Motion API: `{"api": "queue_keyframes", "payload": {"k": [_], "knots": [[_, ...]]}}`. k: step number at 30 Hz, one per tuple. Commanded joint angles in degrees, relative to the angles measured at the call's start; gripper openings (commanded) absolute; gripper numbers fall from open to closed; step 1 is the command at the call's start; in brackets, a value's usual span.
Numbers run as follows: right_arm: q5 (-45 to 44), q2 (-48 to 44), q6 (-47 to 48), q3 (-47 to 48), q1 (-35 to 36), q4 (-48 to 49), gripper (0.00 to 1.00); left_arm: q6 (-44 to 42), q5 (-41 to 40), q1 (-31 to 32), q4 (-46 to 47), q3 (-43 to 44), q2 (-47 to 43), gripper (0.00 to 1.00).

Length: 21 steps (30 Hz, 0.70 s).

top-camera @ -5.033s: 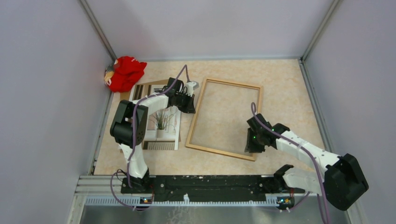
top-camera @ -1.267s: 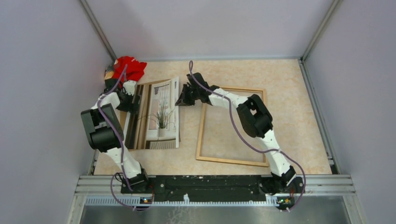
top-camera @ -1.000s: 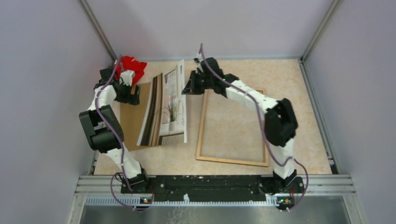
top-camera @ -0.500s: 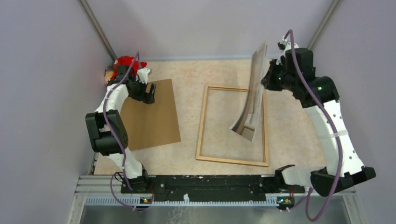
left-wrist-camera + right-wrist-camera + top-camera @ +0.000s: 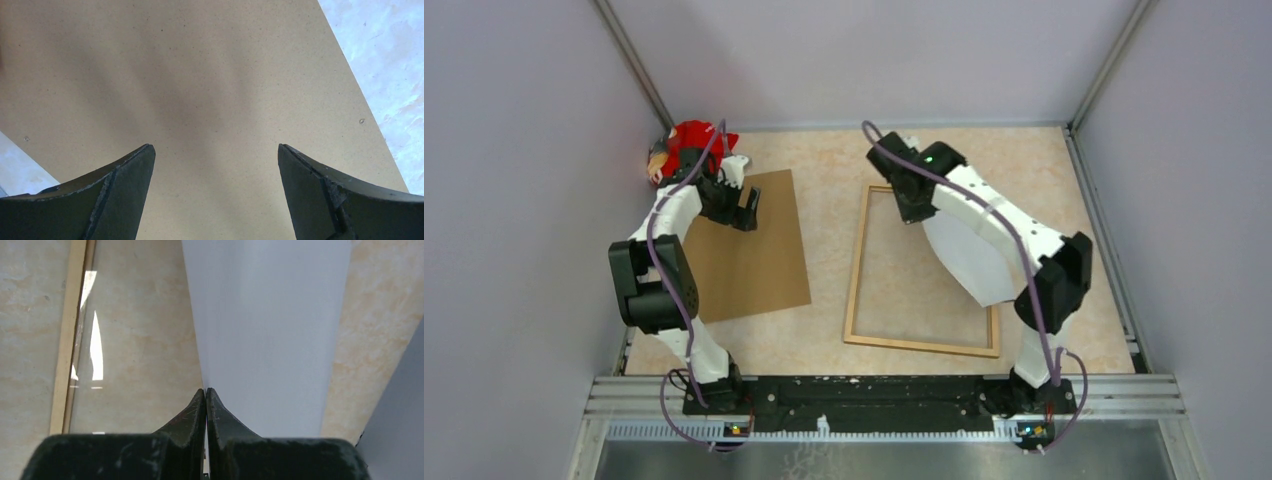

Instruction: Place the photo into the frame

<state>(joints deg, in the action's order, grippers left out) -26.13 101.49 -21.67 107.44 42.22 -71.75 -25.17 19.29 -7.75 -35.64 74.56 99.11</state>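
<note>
One frame is lying on the tabletop; one photo, white back up, is sagging over the frame's right half. At the frame's far rail the right tool is clenching the photo's edge. Lowering seems under way; next comes squaring the sheet inside the rails. Left of the frame, the left tool is hanging released over one board.

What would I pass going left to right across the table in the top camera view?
Red crumpled fabric bundle → flat brown cardboard board → thin golden-brown wooden frame, met at its left rail → white-backed paper photo, lying over the frame's right part.
</note>
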Motion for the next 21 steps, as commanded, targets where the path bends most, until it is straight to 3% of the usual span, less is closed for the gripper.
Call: {"api": "queue_keyframes", "payload": {"k": [1, 5, 13, 21], "knots": [[-0.15, 3.76, -4.98, 1.22, 3.18, 1.76, 0.00, 0.53, -0.03, 0.20, 1.13, -0.04, -2.34, 0.98], [7.44, 6.68, -9.70, 2.01, 3.18, 8.55, 0.00, 0.19, -0.55, 0.27, 1.10, -0.08, -2.60, 0.99], [17.69, 17.50, -20.92, 12.20, 3.26, 7.80, 0.00, -0.08, -1.22, 0.26, 1.45, -0.57, -2.79, 0.99], [17.77, 13.91, -38.13, 3.59, 3.20, 19.24, 0.00, -0.63, -1.55, 0.14, 1.80, -0.74, -2.78, 0.98]]}}
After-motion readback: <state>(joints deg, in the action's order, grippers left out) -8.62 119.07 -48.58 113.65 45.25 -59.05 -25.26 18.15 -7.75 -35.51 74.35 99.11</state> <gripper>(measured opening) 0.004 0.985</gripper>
